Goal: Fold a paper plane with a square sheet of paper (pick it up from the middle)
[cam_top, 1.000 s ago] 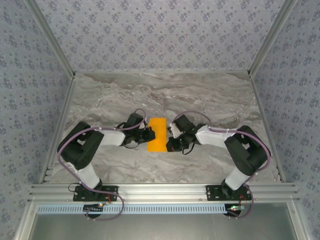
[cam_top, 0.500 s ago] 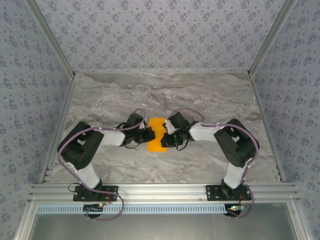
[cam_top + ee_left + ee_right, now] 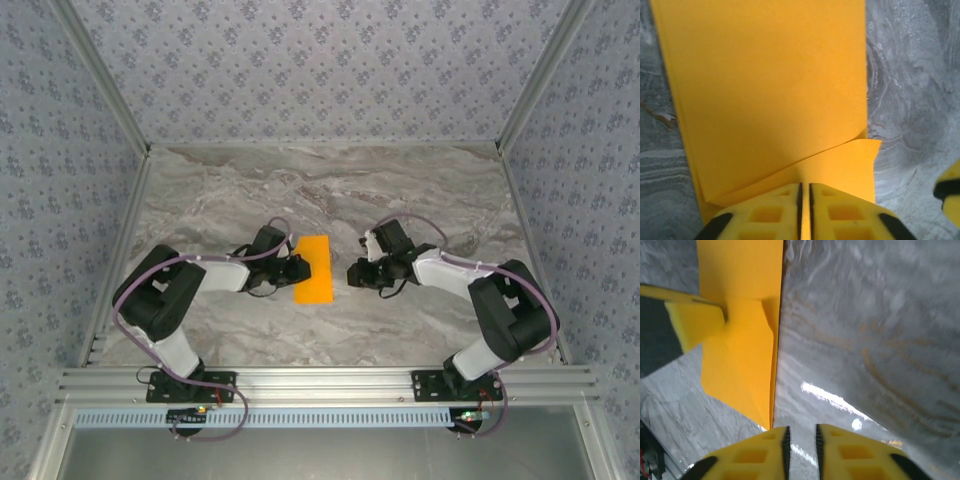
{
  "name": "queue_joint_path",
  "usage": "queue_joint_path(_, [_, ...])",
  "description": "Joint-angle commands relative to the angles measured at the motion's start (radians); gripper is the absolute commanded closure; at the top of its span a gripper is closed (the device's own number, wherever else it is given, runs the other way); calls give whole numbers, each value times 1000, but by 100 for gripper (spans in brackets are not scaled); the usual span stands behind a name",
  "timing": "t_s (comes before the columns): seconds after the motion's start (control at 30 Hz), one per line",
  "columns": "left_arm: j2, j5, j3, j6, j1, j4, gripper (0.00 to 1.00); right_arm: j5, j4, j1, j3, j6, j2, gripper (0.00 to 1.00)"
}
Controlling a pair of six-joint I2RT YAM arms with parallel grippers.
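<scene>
**Fig.** Mid-fold, top ext. + both wrist views. The square sheet of paper (image 3: 314,268), here doubled into a narrow rectangle w/ its long axis running away from the arm bases, lies on the marble table (image 3: 420,190) between the two arms. The left gripper (image 3: 297,268) sits at the sheet's left long edge. In the left wrist view its jaws are drawn to a hairline slit w/ orange showing in it, so it reads as resting on top of the paper. A loose corner flap (image 3: 852,160) lifts beside it. The right gripper (image 3: 354,274) hangs near the sheet's right edge, not touching. Its jaws are almost together, narrow gap, nothing between.

Step in hand (judged): setting a crease, left arm as anchor. To do it well:
- Hold the left gripper low and steady so the layers don't slide.
- Bring the right in level w/ the table, closed tips as a flat presser.
- Run along the fold from the anchored end outward.
- Flatten the lifted flap first, else edges misalign at the next fold.

Unclear:
- The no. of layers can't be counted.
- The pressure of the left gripper can't be judged, since its fingers are cropped at the frame's bottom.
- The sheet's far end is cut off in both wrist views.
</scene>
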Motion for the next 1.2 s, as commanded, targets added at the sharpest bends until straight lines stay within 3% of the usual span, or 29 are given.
queue_joint_path(0.0, [-76, 0, 41, -8, 1, -79, 70, 8, 77, -1, 63, 51, 50, 69])
queue_joint_path(0.07, [-127, -18, 41, -30, 1, -93, 57, -21, 101, -1, 95, 49, 88, 68])
queue_joint_path(0.17, [-194, -70, 20, -59, 1, -132, 47, -68, 134, 3, 127, 36, 137, 67])
queue_joint_path(0.4, [-297, -120, -61, -137, 2, -147, 39, -131, 95, 24, 218, -58, 243, 61])
queue_joint_path(0.67, [-258, -48, -98, -192, 1, -63, 38, -164, 85, 32, 256, -114, 305, 63])
queue_joint_path(0.97, [-201, 8, -101, -219, 2, 2, 43, -166, 115, 17, 248, -95, 326, 93])
queue_joint_path(1.17, [-174, 21, -98, -227, 2, 24, 45, -179, 164, -7, 219, -53, 317, 96])
